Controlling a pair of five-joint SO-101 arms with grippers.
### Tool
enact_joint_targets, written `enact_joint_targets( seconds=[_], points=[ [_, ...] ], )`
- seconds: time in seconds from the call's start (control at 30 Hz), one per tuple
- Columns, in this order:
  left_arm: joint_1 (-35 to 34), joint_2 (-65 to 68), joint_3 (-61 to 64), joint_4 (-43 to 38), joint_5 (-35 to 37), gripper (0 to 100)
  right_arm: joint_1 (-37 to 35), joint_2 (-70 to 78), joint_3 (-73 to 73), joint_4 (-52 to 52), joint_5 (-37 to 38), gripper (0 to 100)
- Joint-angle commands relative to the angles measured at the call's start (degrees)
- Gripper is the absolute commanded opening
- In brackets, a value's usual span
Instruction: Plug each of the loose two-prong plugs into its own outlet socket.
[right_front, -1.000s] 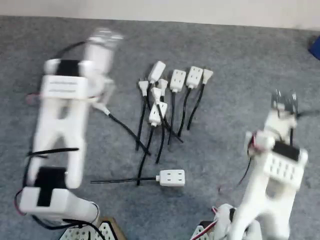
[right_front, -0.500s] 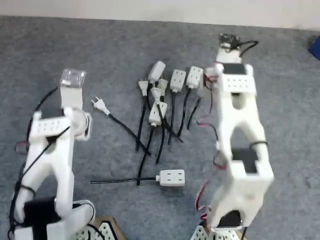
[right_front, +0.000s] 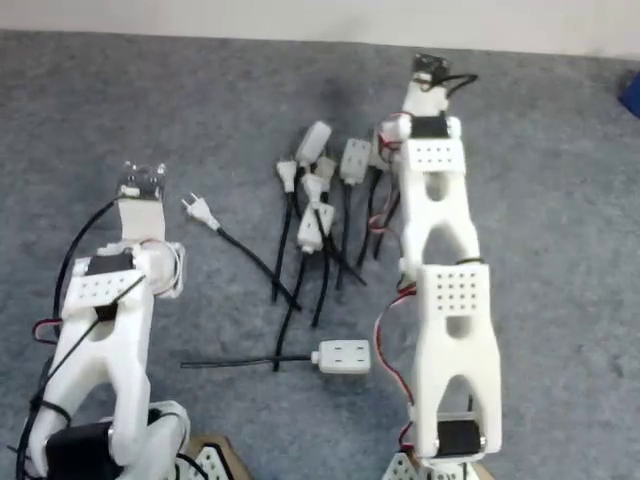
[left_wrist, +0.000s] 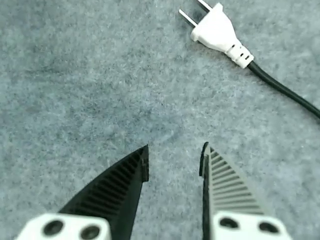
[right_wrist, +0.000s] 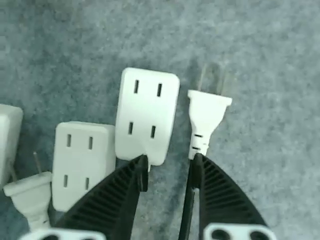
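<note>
1. The left pincer (left_wrist: 175, 157) is open, with both tips spread over the bare grey bench (left_wrist: 75, 75) and nothing between them.
2. A loose plug (left_wrist: 215, 32) lies flat ahead of those tips, clear of them. Its prongs point away from its black cord (left_wrist: 285, 90), which runs off the picture's edge. In the high view this plug sits left of centre, between the left arm and the tangle.
3. The right pincer (right_wrist: 169, 165) is also open and grips nothing. One tip is at the near edge of a socket block (right_wrist: 147, 115), and the other is beside the cord end of a second plug (right_wrist: 207, 117). Whether either tip touches cannot be told.
4. The second plug's prongs are blurred. Next to the socket block lie a neighbouring socket block (right_wrist: 82, 160) and a third plug (right_wrist: 27, 200), whose cord is cut off. A white piece (right_wrist: 7, 135) at the frame edge is too cropped to identify.
5. In the high view the right arm (right_front: 440, 220) stretches to the upper centre and covers the right side of the tangle (right_front: 315, 200). The cords there cross, so they cannot be matched to their ends.
6. A lone socket block (right_front: 343, 356) lies at lower centre, well apart from the tangle, with its cord running left.
</note>
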Motion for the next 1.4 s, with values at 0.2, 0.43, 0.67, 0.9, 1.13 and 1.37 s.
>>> enact_joint_targets(
  seconds=[0.2, 0.43, 0.67, 0.9, 1.13, 1.37],
  points=[
    [0.7, -1.7, -0.1, -1.1, 0.4, 17, 4.6, -0.2, -7.3, 9.2, -0.2, 14.9],
    [0.9, -1.7, 0.4, -1.1, 0.4, 17, 3.6, 0.4, -6.8, 3.3, 2.2, 14.9],
    [0.9, -1.7, 0.5, -1.8, 0.4, 17, 2.2, 2.2, -5.2, -0.9, 5.0, 14.9],
    [0.9, -1.7, 0.5, -1.8, 0.4, 17, 0.8, 5.6, -4.9, -2.4, 5.1, 14.9],
    [0.9, -1.7, 0.5, -1.8, 0.4, 17, 0.4, 5.8, -4.4, -1.7, 6.6, 5.7],
    [0.8, -1.7, 0.5, -1.8, 0.4, 17, 0.1, 5.0, -5.1, 8.8, 9.8, 0.8]
  ],
)
